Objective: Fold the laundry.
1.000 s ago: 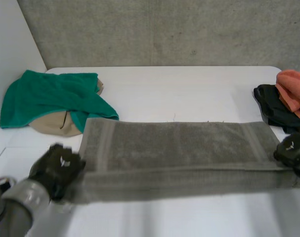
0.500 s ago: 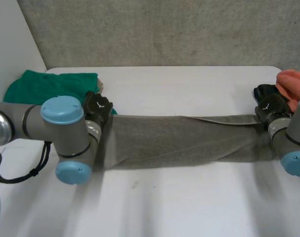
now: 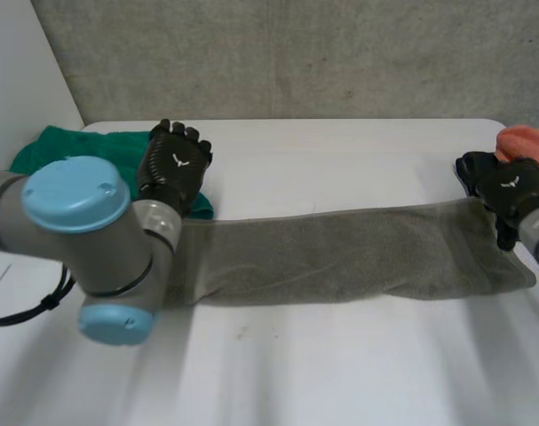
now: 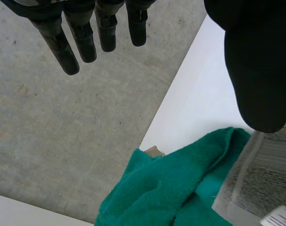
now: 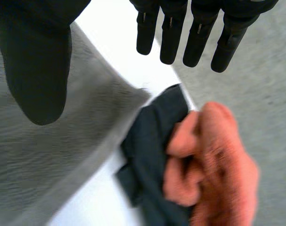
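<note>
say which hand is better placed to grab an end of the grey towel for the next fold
Probably right: the right hand is open at the grey towel's right end; the left hand is open over the green towel.

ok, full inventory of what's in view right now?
grey towel: 1, grey, folded in a long strip across the table's middle
green towel: 1, green, far left corner
tan cloth: 1, tan, peeking from under the green towel
black cloth: 1, black, right edge, under the orange cloth
orange cloth: 1, orange, right edge
table: 1, white
wall: 1, grey concrete, behind the table
left hand: 1, black, open, by the grey towel's left end
right hand: 1, black, open, by its right end
</note>
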